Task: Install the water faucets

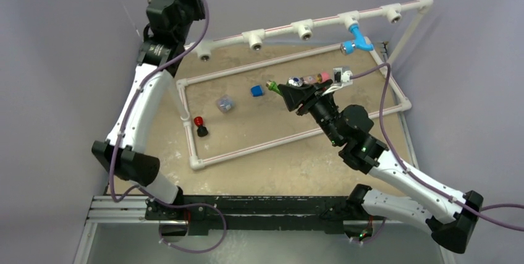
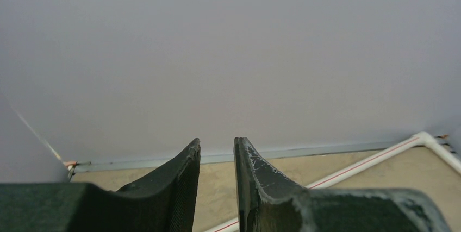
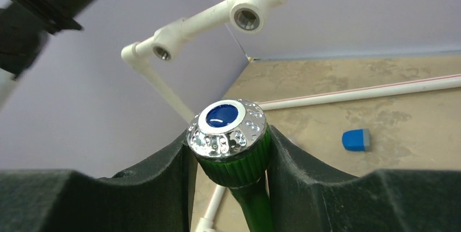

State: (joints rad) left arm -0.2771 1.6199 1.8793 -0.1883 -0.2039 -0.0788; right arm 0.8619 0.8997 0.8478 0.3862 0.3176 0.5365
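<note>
My right gripper [image 3: 228,137] is shut on the bright green faucet [image 3: 231,158], gripping its ribbed green collar just under a chrome cap with a blue centre. In the top view this gripper [image 1: 289,94] hovers over the middle of the table, and the faucet's green end [image 1: 272,86] sticks out to its left. The light blue faucet [image 1: 360,38] hangs from a T-fitting [image 1: 350,19] on the raised white pipe rail. My left gripper [image 2: 217,146] is raised at the far left, faces the wall, and is slightly open and empty.
Open T-fittings [image 1: 255,40] [image 1: 303,29] line the rail; two show in the right wrist view [image 3: 247,17]. A white pipe frame [image 1: 193,134] lies on the table. Inside it are a blue block [image 1: 256,91], a clear cube [image 1: 225,104], a red-topped black piece [image 1: 199,127] and a pink-capped cylinder [image 1: 322,78].
</note>
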